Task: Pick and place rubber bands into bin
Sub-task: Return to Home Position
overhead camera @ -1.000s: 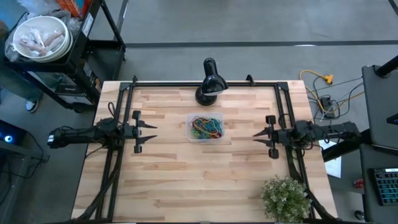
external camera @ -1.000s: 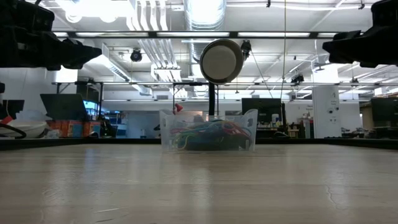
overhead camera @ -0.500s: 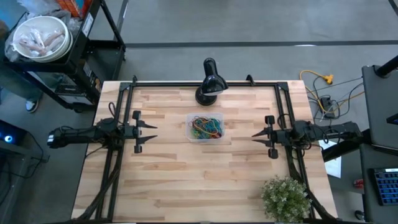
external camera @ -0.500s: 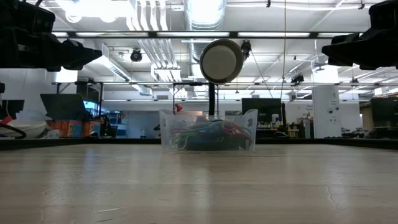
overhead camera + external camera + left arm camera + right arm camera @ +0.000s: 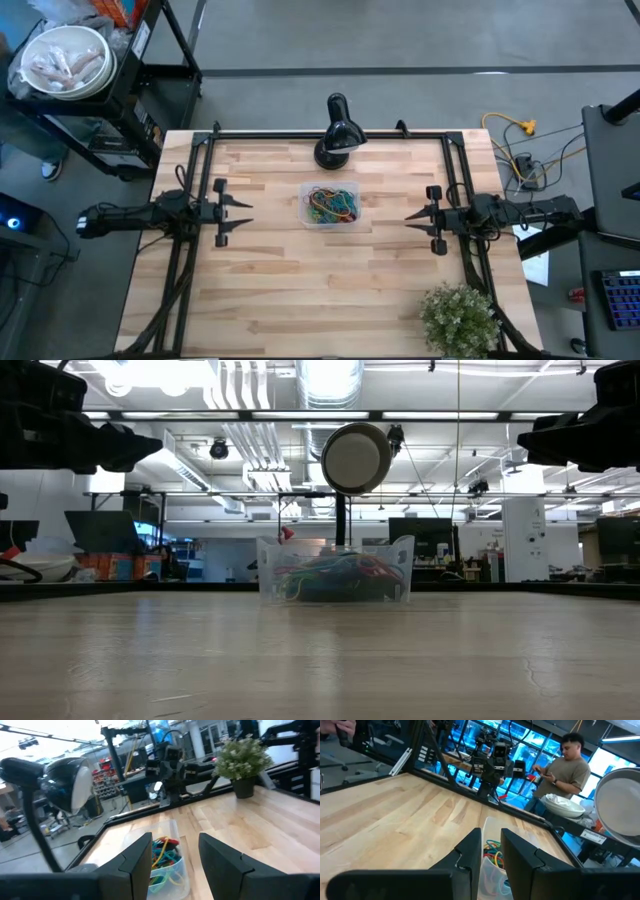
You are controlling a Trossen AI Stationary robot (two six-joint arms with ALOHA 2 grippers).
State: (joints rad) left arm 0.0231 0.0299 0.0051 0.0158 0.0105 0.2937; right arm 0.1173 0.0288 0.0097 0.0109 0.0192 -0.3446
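Many rubber bands (image 5: 332, 203) fill the bin (image 5: 309, 224) between our left gripper (image 5: 246, 213), parted partway, and right gripper (image 5: 410, 217), parted narrowly; light, floppy, tangled, we judge: pinch one strand.

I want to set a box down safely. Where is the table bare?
The whole front half of the table is bare, from the bin forward, bounded right by the potted plant. Bare strips lie between bin and left gripper, and bin and right gripper. The back is crowded: the lamp stands just behind the bin of rubber bands.
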